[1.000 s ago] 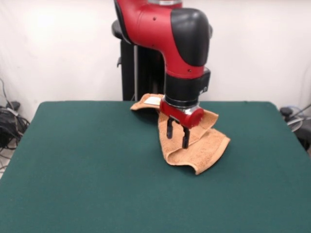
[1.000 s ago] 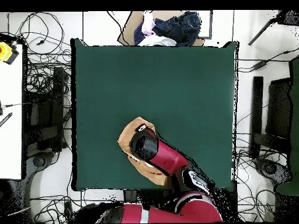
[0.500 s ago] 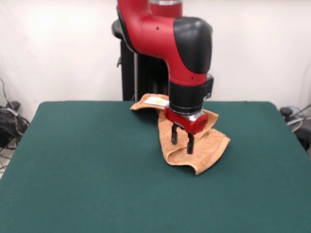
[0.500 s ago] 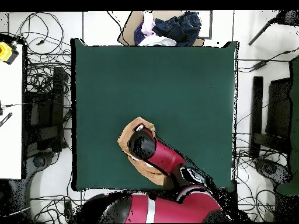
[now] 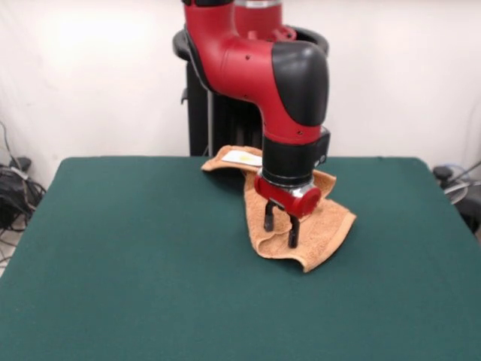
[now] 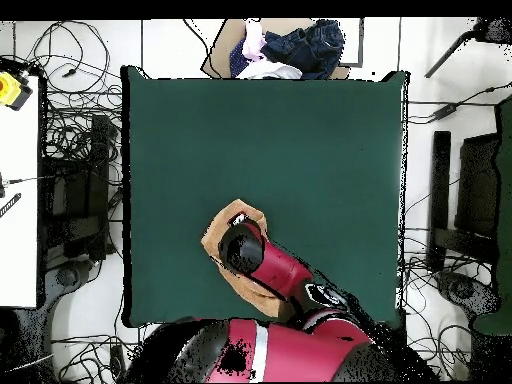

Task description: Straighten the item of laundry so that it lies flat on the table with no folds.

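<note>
The orange-tan towel [image 5: 319, 229] lies crumpled and folded over itself on the green table [image 5: 135, 256], near the table's far edge by the pedestal. Its white label [image 5: 242, 158] shows on the raised far corner. My gripper [image 5: 281, 228] points straight down onto the middle of the towel, its two black fingers spread wide apart and their tips at the cloth. In the overhead view the arm covers most of the towel [image 6: 218, 240], and the gripper itself is hidden beneath the arm.
A pile of dark and light clothes [image 6: 290, 48] lies beyond the table's edge opposite the robot. Cables [image 6: 70, 130] lie on the floor at both sides. The black pedestal [image 5: 214, 113] stands right behind the towel.
My gripper has moved down and slightly right in the front view, from just above the towel to its surface. The towel's shape is about the same.
</note>
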Robot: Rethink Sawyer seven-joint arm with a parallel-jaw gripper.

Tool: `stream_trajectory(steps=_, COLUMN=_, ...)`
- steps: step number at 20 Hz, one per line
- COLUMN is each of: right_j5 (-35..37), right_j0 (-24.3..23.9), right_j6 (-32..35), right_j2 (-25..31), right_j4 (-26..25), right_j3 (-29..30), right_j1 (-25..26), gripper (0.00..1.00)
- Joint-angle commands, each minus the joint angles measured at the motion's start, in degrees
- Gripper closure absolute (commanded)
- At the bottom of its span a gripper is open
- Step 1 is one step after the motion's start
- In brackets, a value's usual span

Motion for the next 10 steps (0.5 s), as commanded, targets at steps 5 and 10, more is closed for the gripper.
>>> stream_trajectory(steps=5, right_j5=-6.8, right_j0=1.7, right_j6=16.0, right_j2=5.4, right_j4=3.4, right_j3=-4.0, right_j1=9.1, gripper=0.00)
stream_trajectory(steps=10, right_j5=-6.2, right_j0=1.8, right_j6=15.1, right_j2=4.6, right_j4=3.2, right_j3=-3.9, right_j1=8.7, gripper=0.00)
